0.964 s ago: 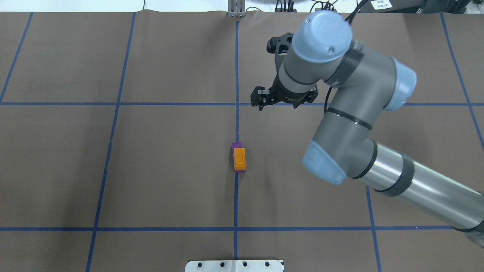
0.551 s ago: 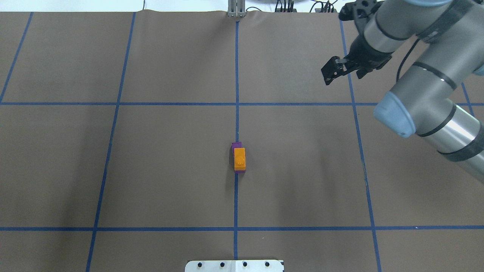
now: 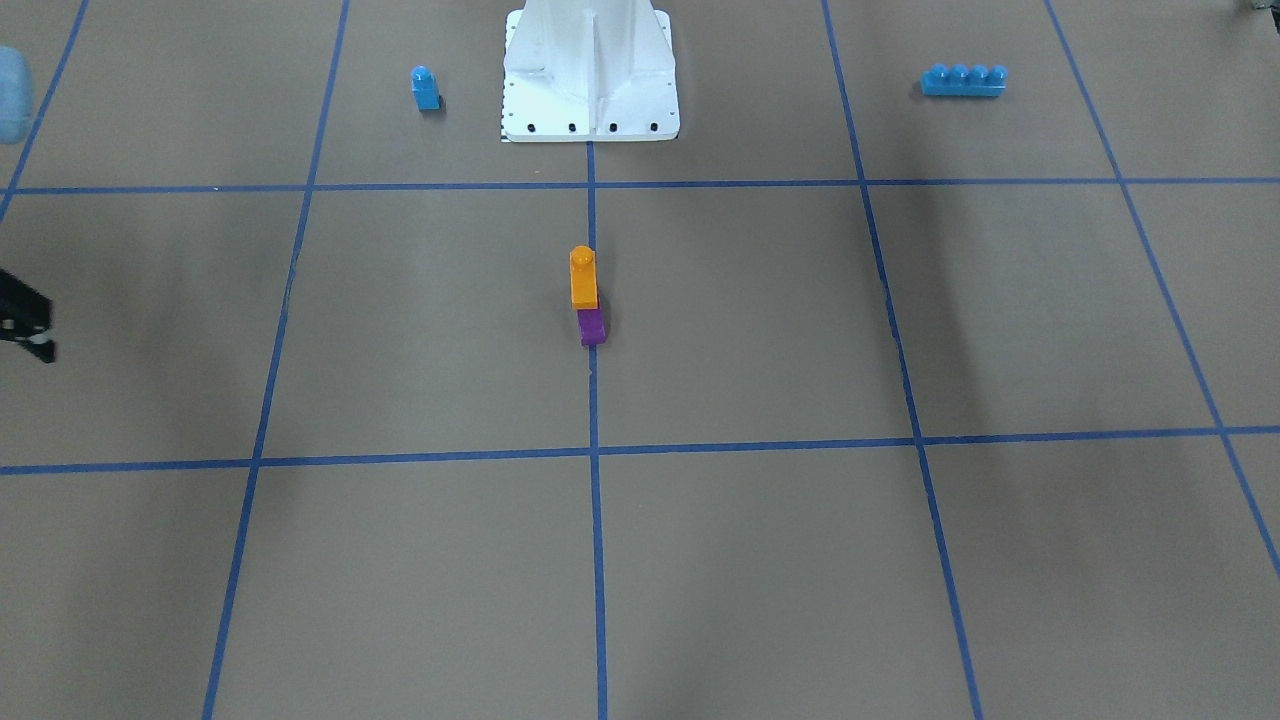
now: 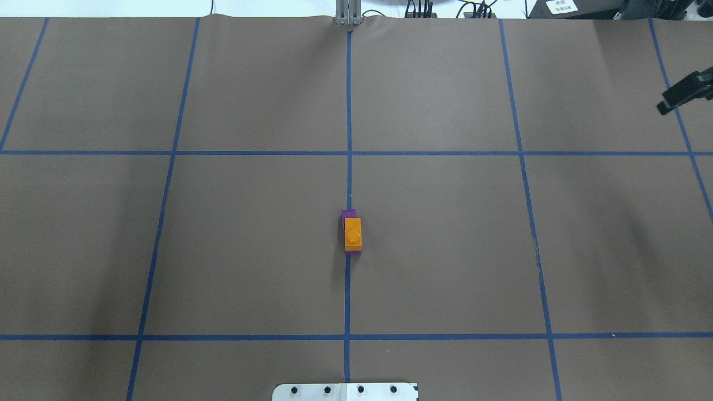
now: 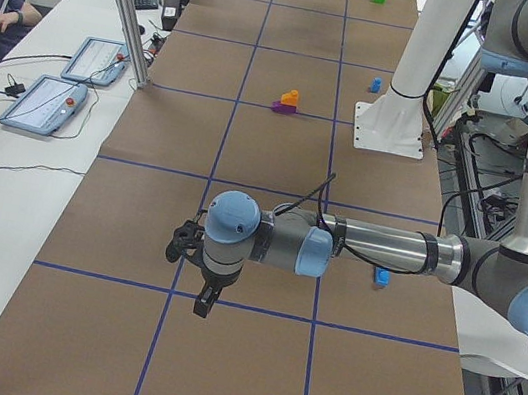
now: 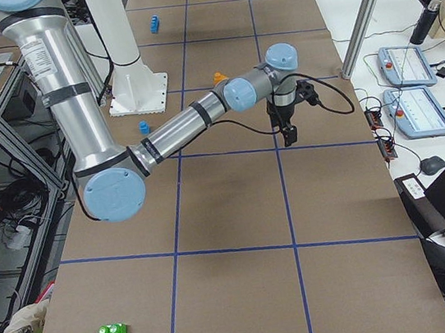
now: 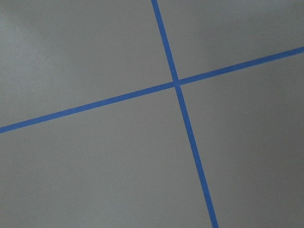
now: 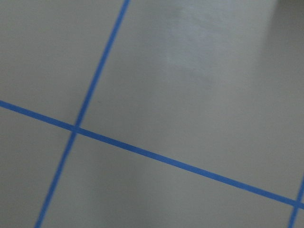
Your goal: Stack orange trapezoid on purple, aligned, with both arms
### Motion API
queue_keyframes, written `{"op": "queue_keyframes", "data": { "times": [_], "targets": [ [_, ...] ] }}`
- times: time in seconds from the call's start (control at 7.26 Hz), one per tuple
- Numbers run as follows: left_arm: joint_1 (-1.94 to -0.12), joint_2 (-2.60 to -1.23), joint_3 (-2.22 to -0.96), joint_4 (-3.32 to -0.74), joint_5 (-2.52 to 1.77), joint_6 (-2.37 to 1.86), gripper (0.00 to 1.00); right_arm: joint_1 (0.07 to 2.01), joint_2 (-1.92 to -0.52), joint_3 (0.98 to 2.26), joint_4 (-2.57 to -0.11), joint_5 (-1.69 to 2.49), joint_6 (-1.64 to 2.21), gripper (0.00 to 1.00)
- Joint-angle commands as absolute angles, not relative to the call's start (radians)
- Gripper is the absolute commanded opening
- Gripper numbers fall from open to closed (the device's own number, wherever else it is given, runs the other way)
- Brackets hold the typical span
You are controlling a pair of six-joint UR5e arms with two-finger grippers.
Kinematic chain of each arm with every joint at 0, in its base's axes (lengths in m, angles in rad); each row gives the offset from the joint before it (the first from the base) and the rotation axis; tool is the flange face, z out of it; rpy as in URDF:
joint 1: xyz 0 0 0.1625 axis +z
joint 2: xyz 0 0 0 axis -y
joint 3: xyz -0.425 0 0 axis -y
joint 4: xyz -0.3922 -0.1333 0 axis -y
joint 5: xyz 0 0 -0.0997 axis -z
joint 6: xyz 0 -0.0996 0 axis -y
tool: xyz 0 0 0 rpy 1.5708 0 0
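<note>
The orange trapezoid point(image 4: 352, 234) sits on the purple block point(image 4: 349, 213) at the table's middle, on the centre tape line. In the front view the orange block point(image 3: 583, 280) stands above the purple one point(image 3: 592, 327), stud up. No gripper touches them. My right gripper point(image 4: 664, 107) hangs far off at the table's right edge; its two fingers are apart and empty. My left gripper point(image 5: 204, 299) shows only in the exterior left view, pointing down over the table's left end; I cannot tell if it is open. Both wrist views show only the mat.
A small blue single-stud block point(image 3: 425, 88) and a blue four-stud brick point(image 3: 963, 80) lie either side of the white pedestal base point(image 3: 590, 70). A green block point(image 6: 113, 331) lies at the right end. Tablets point(image 5: 58, 97) lie on the side table by an operator.
My right arm has swung from above the table's middle out to the right edge. The orange-on-purple stack has not moved.
</note>
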State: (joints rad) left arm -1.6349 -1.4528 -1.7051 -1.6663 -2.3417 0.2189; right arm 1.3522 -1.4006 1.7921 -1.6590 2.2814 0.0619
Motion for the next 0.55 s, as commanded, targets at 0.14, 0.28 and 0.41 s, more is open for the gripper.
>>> {"op": "queue_keyframes", "data": {
  "times": [0.14, 0.28, 0.41],
  "targets": [
    [-1.634, -1.428, -1.709, -1.683, -2.345, 0.218, 1.0, 1.537, -1.65, 1.769, -1.649, 2.309, -0.217, 1.0],
    [-1.632, -1.428, -1.707, -1.681, -2.344, 0.216, 1.0, 1.577, -1.708, 1.764, -1.651, 2.292, -0.225, 1.0],
    [-1.632, -1.428, -1.709, -1.681, -2.345, 0.216, 1.0, 1.627, -1.721, 1.728, -1.649, 2.296, -0.229, 1.0]
  ]
}}
